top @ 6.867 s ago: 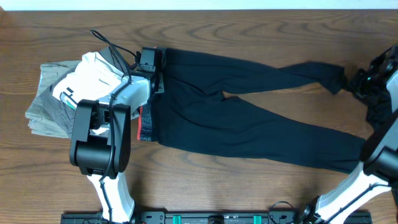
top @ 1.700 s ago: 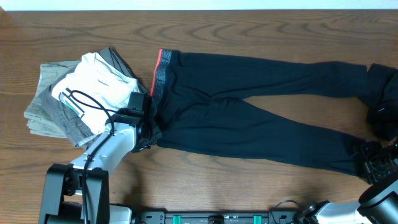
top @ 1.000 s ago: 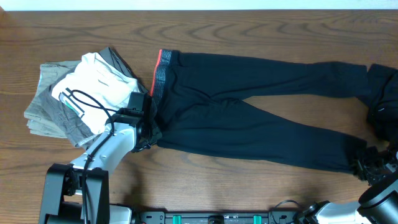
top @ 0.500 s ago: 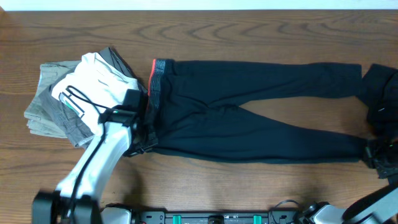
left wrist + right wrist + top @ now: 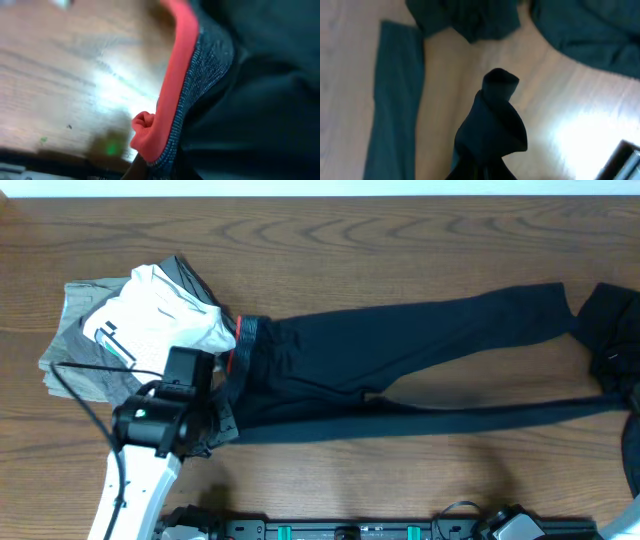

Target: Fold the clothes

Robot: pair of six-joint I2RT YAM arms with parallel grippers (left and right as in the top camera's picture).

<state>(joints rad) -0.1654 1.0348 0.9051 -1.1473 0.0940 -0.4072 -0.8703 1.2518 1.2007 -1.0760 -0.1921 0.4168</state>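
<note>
Across the table [image 5: 320, 240], left to right, lie the trousers [image 5: 400, 345]. Their long axis runs w/ the table's length: waistband [image 5: 243, 340] at the left, legs trailing right. The far leg [image 5: 480, 310] rests flat, slanting toward the back-right. The near leg [image 5: 470, 418] is drawn thin and straight toward the right edge, and the shadow under it suggests it's off the wood.

Your left hand [image 5: 218, 423] sits at the near corner of the waistband. Its wrist cam shows the coral edge [image 5: 172, 85] and grey band running down to where the fingers are, so I judge it's pinching that corner, tho the fingertips barely show. Your right hand [image 5: 477, 172] is off the overhead's right edge. Its cam shows the cuff [image 5: 495, 120] bunched and standing up from the fingers' spot. Pinching it, I'd judge, but the cloth hides the fingers.

So each hand has one end of the near side. Likely next move: carry the near leg away from you onto the far leg, i.e. fold along the long axis, both hands going back together w/ tension.

Room: the back strip is bare wood. On the left, the pile of folded clothes [image 5: 110, 330] sits just beside the waistband. On the right, a loose black garment [image 5: 610, 320] lies by the far cuff and could snag.
</note>
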